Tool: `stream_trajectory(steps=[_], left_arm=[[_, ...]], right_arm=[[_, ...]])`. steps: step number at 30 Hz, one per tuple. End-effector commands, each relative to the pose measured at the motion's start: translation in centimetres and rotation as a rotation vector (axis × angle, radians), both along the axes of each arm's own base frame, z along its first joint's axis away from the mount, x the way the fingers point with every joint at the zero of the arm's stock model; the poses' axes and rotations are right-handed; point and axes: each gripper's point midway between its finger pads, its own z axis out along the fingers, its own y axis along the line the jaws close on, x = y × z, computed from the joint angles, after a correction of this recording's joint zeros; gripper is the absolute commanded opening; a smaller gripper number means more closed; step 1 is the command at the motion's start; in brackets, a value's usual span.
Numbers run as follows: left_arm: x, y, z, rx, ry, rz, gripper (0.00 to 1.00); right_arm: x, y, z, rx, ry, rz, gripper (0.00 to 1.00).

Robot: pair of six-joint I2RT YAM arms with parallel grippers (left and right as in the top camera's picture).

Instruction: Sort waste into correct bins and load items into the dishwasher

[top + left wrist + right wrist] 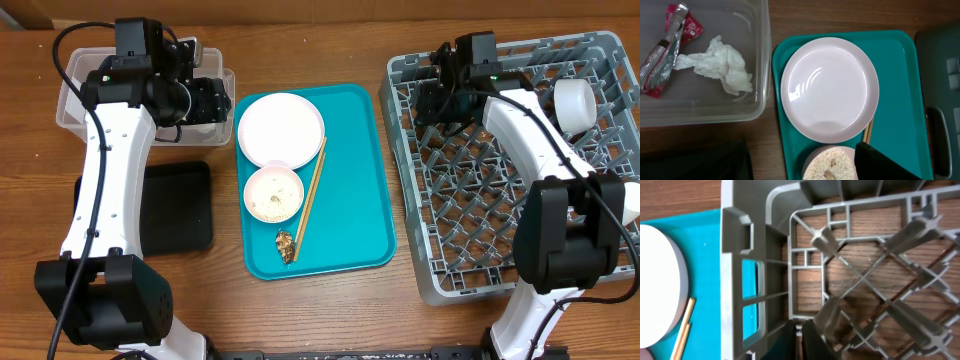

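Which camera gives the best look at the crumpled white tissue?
The left wrist view: the tissue lies unobstructed in the clear tub beside the red wrapper. Overhead, the left arm hides it; the right wrist view misses it.

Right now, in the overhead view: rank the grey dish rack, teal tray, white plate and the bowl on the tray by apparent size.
1. grey dish rack
2. teal tray
3. white plate
4. bowl
No close calls: each looks clearly smaller than the one above it.
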Motion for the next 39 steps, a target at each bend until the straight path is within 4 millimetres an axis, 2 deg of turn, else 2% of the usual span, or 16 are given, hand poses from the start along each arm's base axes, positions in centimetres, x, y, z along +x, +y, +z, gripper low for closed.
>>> stream_trajectory(steps=[1, 5, 8, 12, 15, 17, 21, 24, 27, 31, 32, 34, 39], left_arm=[[0.2, -0.2, 0.7, 0.015, -0.025, -0.024, 0.73], [0.2, -0.2, 0.7, 0.015, -0.025, -0.024, 0.73], [0.2, -0.2, 0.7, 0.016, -0.025, -0.024, 0.73], [0.2, -0.2, 0.7, 0.016, -0.025, -0.024, 0.73], [0.2, -0.3, 0.7, 0.015, -0.025, -0.024, 0.73], [0.2, -0.3, 0.7, 0.015, -0.025, -0.024, 0.73], [0.1, -0.3, 0.6, 0.014, -0.018, -0.025, 0.73], [-0.1, -0.3, 0.5, 0.012, -0.011, -0.026, 0.72], [-0.8, -1.1, 0.2, 0.014, 0.021, -0.044, 0.71], [-1.8, -3.5, -0.4, 0.014, 0.056, -0.101, 0.71], [-2.4, -4.8, -0.8, 0.015, 0.074, -0.133, 0.72], [-3.4, -6.5, -1.3, 0.025, 0.104, -0.176, 0.71], [-5.6, -9.0, -2.4, 0.143, 0.169, -0.234, 0.71]], right_arm=[[-0.6, 0.1, -0.8, 0.010, 0.041, 0.000, 0.19], [-0.9, 0.0, 0.4, 0.009, 0.041, 0.000, 0.30], [-0.8, 0.0, 3.1, 0.012, 0.008, 0.000, 0.33], [-0.8, 0.3, 8.0, 0.027, -0.077, 0.008, 0.38], [-1.3, 2.3, 10.6, 0.079, -0.128, 0.060, 0.47], [-2.0, 3.7, 10.8, 0.090, -0.120, 0.092, 0.48], [-3.5, 6.8, 9.9, 0.079, -0.079, 0.164, 0.49], [-4.2, 7.5, 9.0, -0.024, -0.072, 0.163, 0.53], [-4.6, 5.6, 8.2, -0.117, -0.023, 0.013, 0.55], [-5.5, 2.3, 7.9, -0.158, 0.047, -0.091, 0.62], [-5.9, 0.5, 7.9, -0.166, 0.075, -0.127, 0.63], [-6.5, -2.0, 7.9, -0.172, 0.112, -0.179, 0.65], [-8.1, -6.7, 7.4, -0.184, 0.204, -0.279, 0.75]])
